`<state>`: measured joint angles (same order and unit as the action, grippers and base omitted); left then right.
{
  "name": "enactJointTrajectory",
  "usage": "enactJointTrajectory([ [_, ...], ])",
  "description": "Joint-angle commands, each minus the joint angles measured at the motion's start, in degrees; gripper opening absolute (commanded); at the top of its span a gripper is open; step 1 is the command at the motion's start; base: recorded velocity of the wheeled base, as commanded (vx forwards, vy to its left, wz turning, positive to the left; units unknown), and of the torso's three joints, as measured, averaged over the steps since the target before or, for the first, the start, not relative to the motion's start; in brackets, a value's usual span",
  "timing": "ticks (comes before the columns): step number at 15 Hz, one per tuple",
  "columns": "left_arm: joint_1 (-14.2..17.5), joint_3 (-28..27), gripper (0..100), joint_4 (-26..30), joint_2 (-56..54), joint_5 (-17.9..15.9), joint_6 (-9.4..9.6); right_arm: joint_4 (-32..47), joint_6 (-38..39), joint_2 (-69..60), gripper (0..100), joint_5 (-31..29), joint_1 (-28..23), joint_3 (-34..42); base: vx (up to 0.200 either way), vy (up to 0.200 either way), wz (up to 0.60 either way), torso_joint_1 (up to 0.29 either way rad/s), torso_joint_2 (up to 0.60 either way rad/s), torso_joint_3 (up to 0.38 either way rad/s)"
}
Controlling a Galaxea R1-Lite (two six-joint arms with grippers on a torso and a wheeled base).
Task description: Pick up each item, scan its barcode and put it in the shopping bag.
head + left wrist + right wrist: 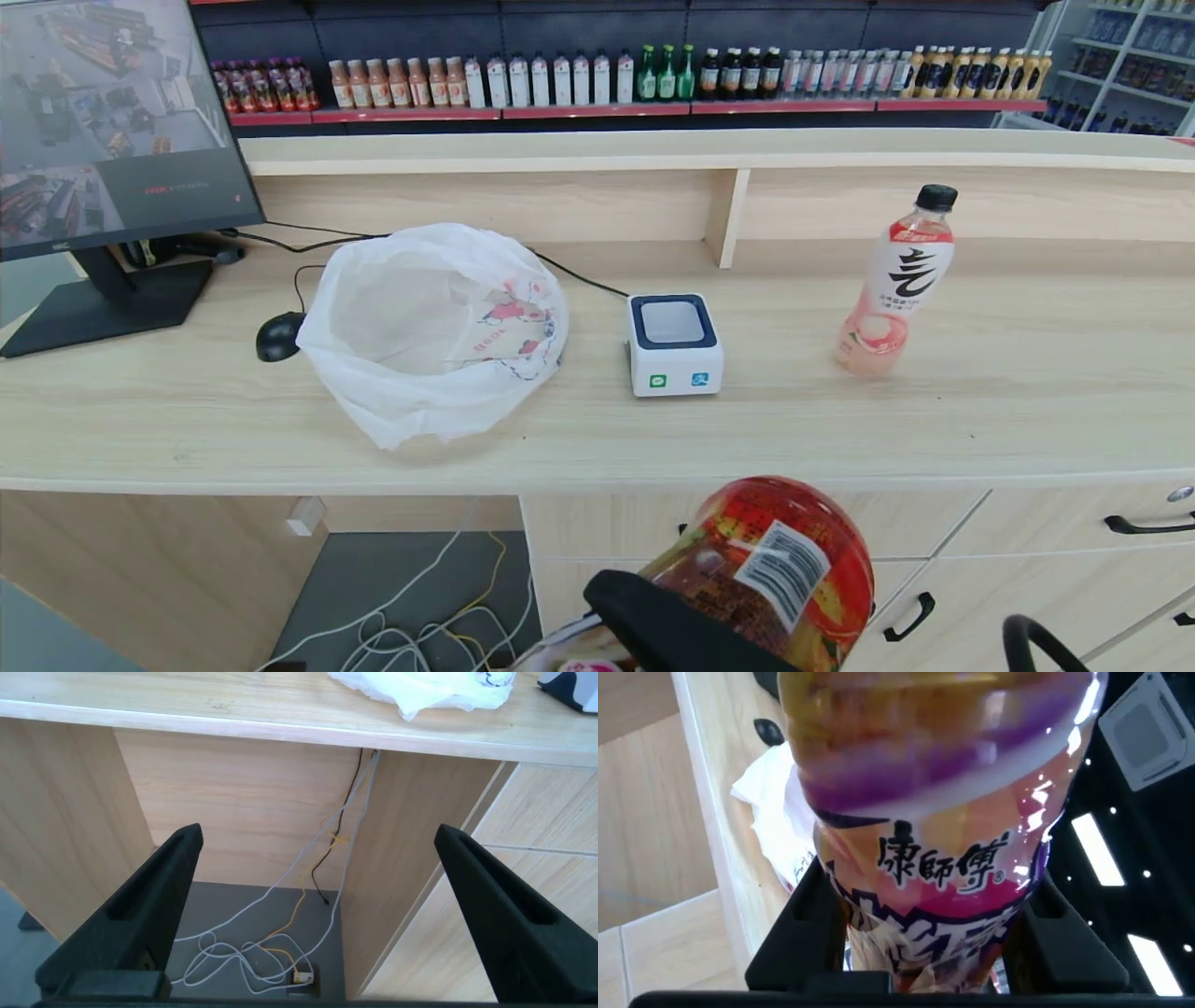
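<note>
My right gripper (pixel 672 635) is low in front of the counter, shut on an instant-noodle package (pixel 775 560) with a red side and a barcode turned upward. In the right wrist view the same package (pixel 943 812) sits clamped between the black fingers (pixel 808 915). A white shopping bag (pixel 429 327) stands open on the counter's left half. The white scanner (pixel 673 343) is just right of the bag. A pink peach drink bottle (pixel 892 285) stands upright further right. My left gripper (pixel 318 840) hangs open below the counter edge, holding nothing.
A monitor (pixel 103 121) and black mouse (pixel 278 336) occupy the counter's (pixel 597 439) left end. A raised ledge (pixel 653 149) runs along the back. Drawers (pixel 1027 560) sit under the right side, and loose cables (pixel 271 943) lie in the open bay below.
</note>
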<state>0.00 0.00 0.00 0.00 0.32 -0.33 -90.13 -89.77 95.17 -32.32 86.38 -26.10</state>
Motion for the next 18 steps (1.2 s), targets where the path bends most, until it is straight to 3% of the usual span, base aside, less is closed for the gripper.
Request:
enactJointTrajectory([
  [1, 0.0, 0.0, 100, 0.0, 0.0, 0.0, -0.02, 0.1, -0.8, 1.7, 0, 0.3, 0.2, -1.0, 0.000, 0.000, 0.00, 0.000, 0.00, 0.000],
  [9, -0.1, 0.0, 100, 0.0, 0.0, 0.0, -0.02, 0.1, -6.7, 1.9, 0, 0.3, -0.2, -0.1, 0.000, 0.000, 0.00, 0.000, 0.00, 0.000],
  [18, -0.2, 0.0, 100, 0.0, 0.0, 0.0, -0.02, 0.1, -7.2, 1.9, 0, -1.1, -0.4, 0.0, 0.000, 0.000, 0.00, 0.000, 0.00, 0.000],
])
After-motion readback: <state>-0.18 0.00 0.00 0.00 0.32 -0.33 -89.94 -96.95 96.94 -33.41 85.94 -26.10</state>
